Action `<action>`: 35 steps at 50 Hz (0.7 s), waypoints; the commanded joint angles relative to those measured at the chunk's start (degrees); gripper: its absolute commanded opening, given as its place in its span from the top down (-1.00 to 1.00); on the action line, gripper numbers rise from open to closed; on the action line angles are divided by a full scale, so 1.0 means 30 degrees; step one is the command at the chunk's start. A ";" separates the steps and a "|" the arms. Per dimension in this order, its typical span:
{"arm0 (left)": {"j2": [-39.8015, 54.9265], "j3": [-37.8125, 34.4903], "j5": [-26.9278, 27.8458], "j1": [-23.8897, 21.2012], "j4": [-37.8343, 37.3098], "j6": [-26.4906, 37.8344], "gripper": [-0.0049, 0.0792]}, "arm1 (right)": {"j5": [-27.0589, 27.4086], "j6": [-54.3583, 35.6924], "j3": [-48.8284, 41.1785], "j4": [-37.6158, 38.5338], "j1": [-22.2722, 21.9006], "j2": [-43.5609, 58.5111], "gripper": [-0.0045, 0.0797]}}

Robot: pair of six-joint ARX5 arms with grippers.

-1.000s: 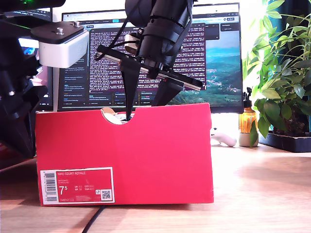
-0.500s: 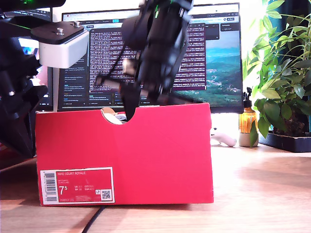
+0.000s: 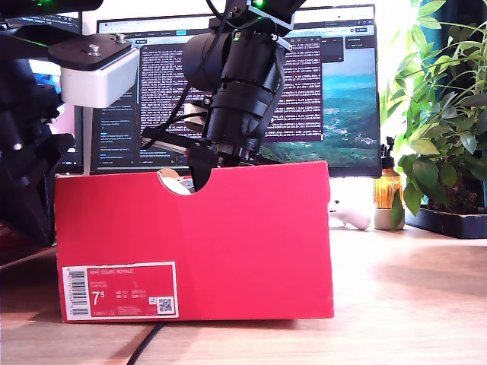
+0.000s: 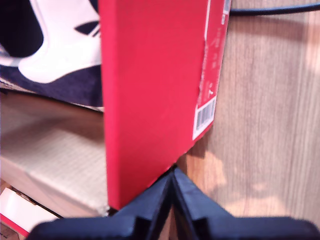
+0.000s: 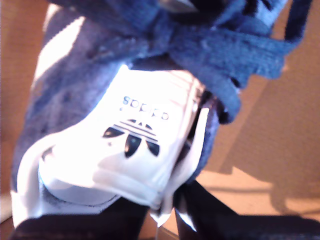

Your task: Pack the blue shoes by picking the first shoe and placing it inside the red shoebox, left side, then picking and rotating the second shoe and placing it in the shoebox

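The red shoebox (image 3: 228,243) stands on the wooden table, its barcode label at the exterior view's lower left. My second arm (image 3: 236,99) reaches down into the box from above, and the front wall hides its fingers there. In the second wrist view a blue shoe (image 5: 65,85) fills the frame, with its white trefoil tongue and blue laces. My second gripper (image 5: 167,215) is shut on the tongue's edge. My first gripper (image 4: 172,175) is shut and holds nothing. It hovers beside the box wall (image 4: 150,90) near the label corner. A blue shoe (image 4: 60,50) lies inside the box.
My first arm (image 3: 30,152), carrying a white block (image 3: 91,72), stands at the exterior view's left. Behind the box is a monitor (image 3: 335,91). A plant (image 3: 441,114), an orange bottle (image 3: 388,190) and a white object (image 3: 350,217) sit at the exterior view's right. A cable (image 3: 148,342) runs under the box.
My second arm has sunk slightly into the box. Its finger rail still stretches across the view, lower than before. The first arm and the box have not moved.
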 commanded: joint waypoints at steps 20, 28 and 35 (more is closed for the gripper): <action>0.0211 -0.0248 -0.0044 -0.0022 0.0335 0.0029 0.93 | 0.1282 -0.0743 0.1246 -0.1348 0.0459 0.0080 0.92; 0.0211 -0.0248 -0.0051 -0.0022 0.0262 0.0029 0.93 | 0.1304 -0.0663 0.1260 -0.1297 0.0714 0.0080 0.92; 0.0211 -0.0248 -0.0058 -0.0022 0.0262 0.0029 0.93 | 0.1282 -0.0204 0.1260 0.0160 0.1202 0.0080 0.92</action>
